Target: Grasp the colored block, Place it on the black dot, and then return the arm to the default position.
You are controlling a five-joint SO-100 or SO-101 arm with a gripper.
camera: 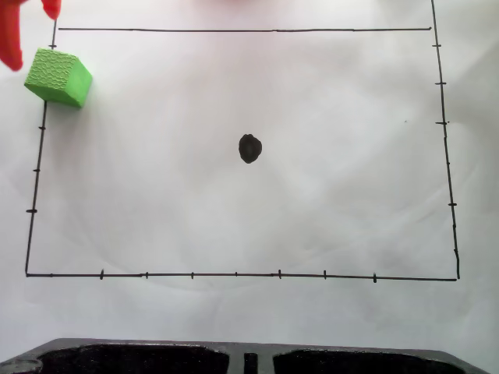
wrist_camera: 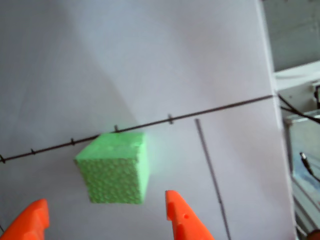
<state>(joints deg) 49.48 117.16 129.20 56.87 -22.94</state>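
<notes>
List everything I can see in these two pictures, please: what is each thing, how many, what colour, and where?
Bumpy foam-like cube: one, bright green, upper left of the fixed view, sitting over the left drawn line; in the wrist view it lies ahead of the fingertips.
Round ink dot: one, solid black, near the middle of the drawn rectangle, apart from the cube.
Hand-drawn rectangle with tick marks: one, thin black lines, framing most of the sheet.
Sheet of paper: one, white, under everything.
Dark moulded object: one, black, along the bottom edge of the fixed view; what it is cannot be told.
Robot's plastic gripper: one, orange-red, two tapered fingers spread apart, nothing held.
</notes>
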